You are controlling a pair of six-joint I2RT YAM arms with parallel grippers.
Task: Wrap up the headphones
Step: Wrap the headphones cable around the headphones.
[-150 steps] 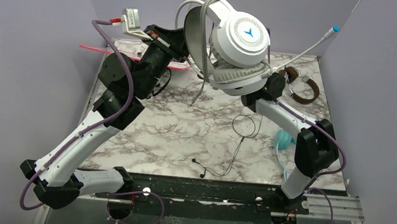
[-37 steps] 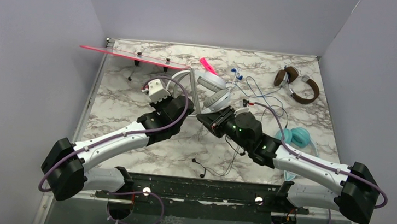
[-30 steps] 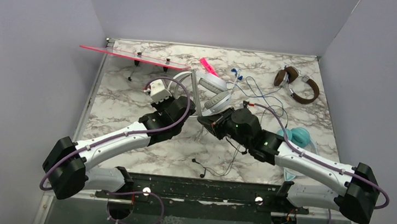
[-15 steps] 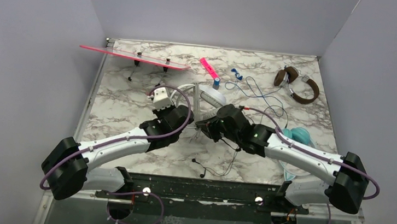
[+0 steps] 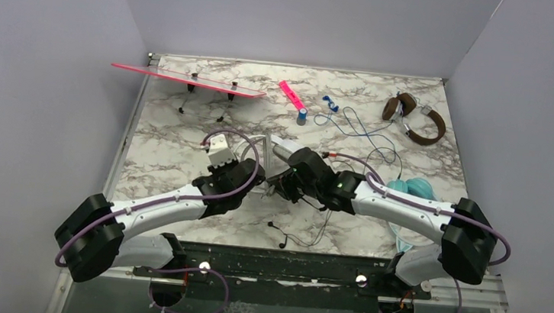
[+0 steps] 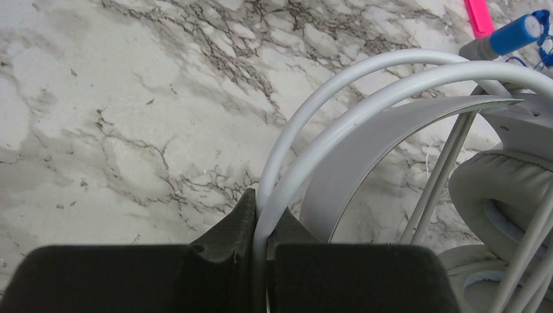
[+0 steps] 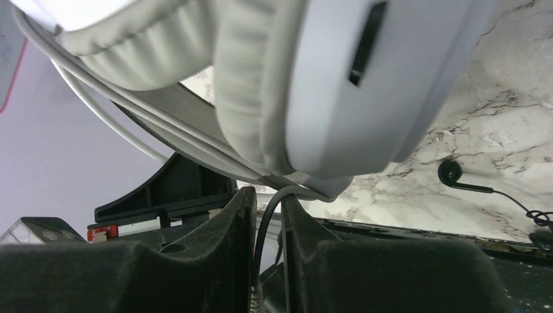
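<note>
Near the middle of the table [image 5: 176, 139], the white headset [image 5: 278, 147] now lies low between my two grippers. Five seconds ago I held it high over the far edge, and a second ago it sat a little farther back, so both arms have drawn it toward the near edge and brought it down. My left gripper [image 6: 261, 212] is pressed together on the thin white band, pinching it at the fingertips. My right gripper [image 7: 267, 202] was clamped a second ago and has since parted a little. The grey cord [image 7: 264, 228] runs loosely through the gap under the cup, and neither finger looks pressed against it. Turns of cord lie across the band and cups. I judge the winding on this set to be about finished, and my right side is letting go so the set can rest on the table. How the cord end is secured I cannot see, and it could slacken once I release. The teal set [image 5: 405, 190] sits by the right edge, partly behind my right arm. The brown set [image 5: 416, 118] lies near the far right corner, so I take it those two are still to be wrapped.
</note>
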